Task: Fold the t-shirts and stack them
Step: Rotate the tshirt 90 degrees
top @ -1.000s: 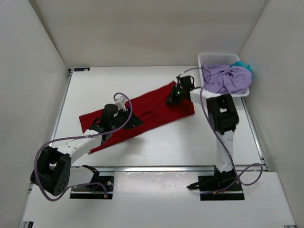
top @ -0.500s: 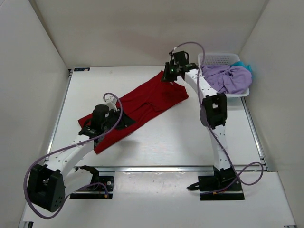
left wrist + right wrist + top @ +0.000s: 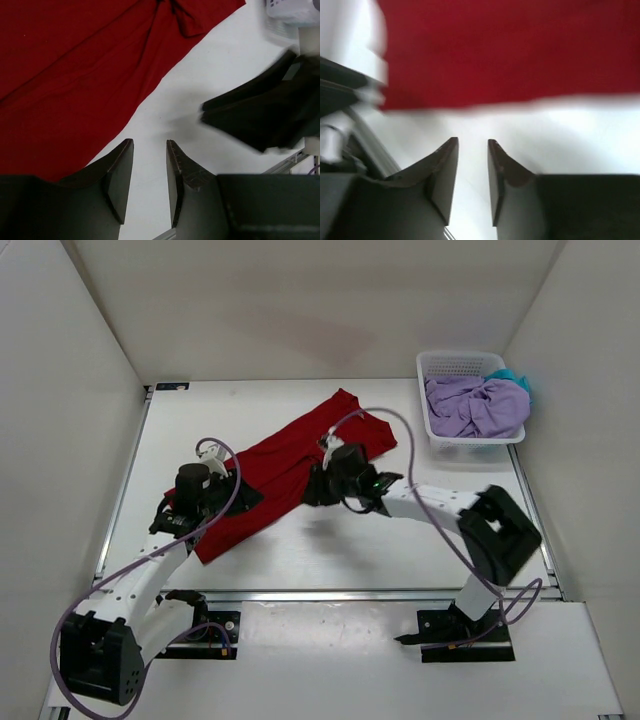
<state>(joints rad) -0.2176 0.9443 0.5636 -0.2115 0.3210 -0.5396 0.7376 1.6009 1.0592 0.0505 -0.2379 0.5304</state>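
Right gripper (image 3: 472, 146) has swung from the one-o'clock corner of the shirt (image 3: 290, 452) to its six-o'clock edge, jaws parted like the left gripper (image 3: 149, 146) (both empty), likely to regrip.

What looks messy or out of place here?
The red t-shirt lies slantwise and creased across the table, unfolded. The lavender t-shirt is heaped in the white basket, drooping over its rim, a teal one peeking behind.

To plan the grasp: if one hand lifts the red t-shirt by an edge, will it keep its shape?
Probably not: the red t-shirt lies creased and folded over itself, so it likely droops. It looks thin, so probably light.
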